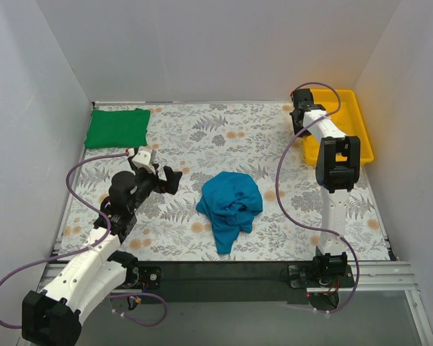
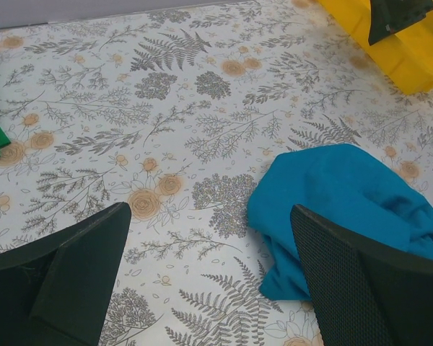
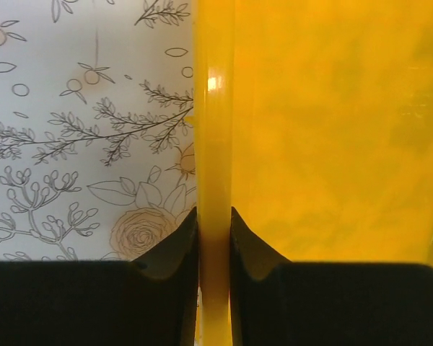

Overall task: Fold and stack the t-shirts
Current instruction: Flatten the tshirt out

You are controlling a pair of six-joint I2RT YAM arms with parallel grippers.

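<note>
Floral tabletop (image 1: 202,137), right hand (image 3: 213,222) on yellow tray (image 1: 355,119)

The left arm (image 1: 94,263) reaches forward, well above the table, and the left gripper (image 2: 209,220) has its jaws spread wide with nothing held. The right arm (image 1: 337,180) stretches forward with its forearm reaching to the yellow tray. The right gripper (image 3: 213,220) pinches the rim of the yellow tray (image 3: 213,108), one finger on each side.

The left arm (image 1: 86,263) and right arm (image 1: 330,209) have white links with black joints. Purple cables (image 1: 276,189) loop along each.
</note>
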